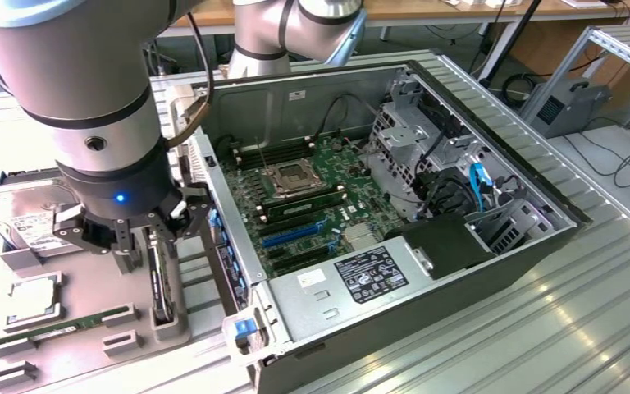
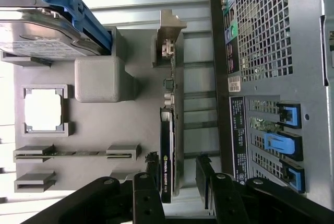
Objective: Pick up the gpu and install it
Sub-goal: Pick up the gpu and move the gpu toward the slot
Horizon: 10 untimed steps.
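1. Hovering over the gray holder tray (image 1: 85, 279) (image 2: 104, 125) that lies just outside the open computer case (image 1: 534, 246) (image 2: 271, 36), the gripper (image 1: 148, 250) (image 2: 176, 161) has its fingers spread wide apart and holds nothing.
2. The gpu (image 1: 160, 283) (image 2: 166, 145) stands on its long edge in a slot of the tray. It is on the side of the tray nearest the case and runs parallel to the case wall beside it.
3. Seen from the wrist, the card sits between the two fingers (image 2: 151, 182) at one of its ends. The finger farther from the case is just beside the card's black face, and whether it touches cannot be told. The finger on the case side stands apart from the card.
4. Farther from the case than the gpu, the tray carries a silver hard drive (image 1: 25, 217) (image 2: 36, 31), a square processor chip (image 1: 33, 297) (image 2: 43, 110) and a narrow green RAM stick (image 1: 47, 332) (image 2: 68, 154), each in its own holder.
5. Inside the case, the green motherboard (image 1: 315, 197) lies flat, with blue expansion slots (image 1: 293, 234) near the wall that faces the tray.
6. On the outside of that wall, the wrist view shows blue slot latches (image 2: 282, 143) below a mesh panel.
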### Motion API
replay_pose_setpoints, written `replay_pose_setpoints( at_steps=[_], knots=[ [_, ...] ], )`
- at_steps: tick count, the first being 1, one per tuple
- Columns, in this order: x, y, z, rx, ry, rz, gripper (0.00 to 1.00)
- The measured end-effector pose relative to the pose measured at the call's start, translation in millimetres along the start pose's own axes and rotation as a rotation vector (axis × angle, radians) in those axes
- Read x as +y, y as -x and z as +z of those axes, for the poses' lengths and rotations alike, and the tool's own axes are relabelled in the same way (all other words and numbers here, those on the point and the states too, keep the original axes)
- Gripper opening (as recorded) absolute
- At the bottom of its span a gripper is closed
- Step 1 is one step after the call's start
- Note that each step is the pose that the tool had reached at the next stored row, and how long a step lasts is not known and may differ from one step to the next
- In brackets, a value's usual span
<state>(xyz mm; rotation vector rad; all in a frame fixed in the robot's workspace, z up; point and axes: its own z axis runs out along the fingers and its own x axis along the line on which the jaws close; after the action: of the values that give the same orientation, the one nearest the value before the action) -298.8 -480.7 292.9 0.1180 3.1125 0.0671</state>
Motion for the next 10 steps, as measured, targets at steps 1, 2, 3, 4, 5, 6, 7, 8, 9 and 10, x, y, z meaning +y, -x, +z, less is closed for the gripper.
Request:
replay_pose_setpoints(
  at_steps=[1, 2, 3, 4, 5, 6, 7, 8, 9, 10],
  knots=[
    [0.0, 0.0, 0.7, -0.0001, 0.0000, 0.000, 0.42],
    [-0.1, 0.0, 1.4, 0.0000, 0.0000, 0.000, 0.42],
    [-0.1, -0.1, 2.0, 0.0000, 0.0000, 0.000, 0.42],
    [-0.1, -0.1, 2.8, 0.0000, 0.0000, 0.000, 0.42],
    [-0.2, -0.1, 3.7, 0.0000, 0.0000, 0.000, 0.42],
    [-0.2, -0.1, 4.5, 0.0000, 0.0001, 0.000, 0.42],
    [-0.2, -0.1, 5.5, 0.0000, 0.0000, 0.000, 0.42],
    [-0.3, -0.2, 6.2, 0.0000, 0.0000, 0.000, 0.42],
    [-0.3, -0.2, 6.9, 0.0000, 0.0000, 0.000, 0.42],
    [-0.3, -0.2, 7.6, 0.0000, 0.0000, 0.000, 0.42]
  ],
)
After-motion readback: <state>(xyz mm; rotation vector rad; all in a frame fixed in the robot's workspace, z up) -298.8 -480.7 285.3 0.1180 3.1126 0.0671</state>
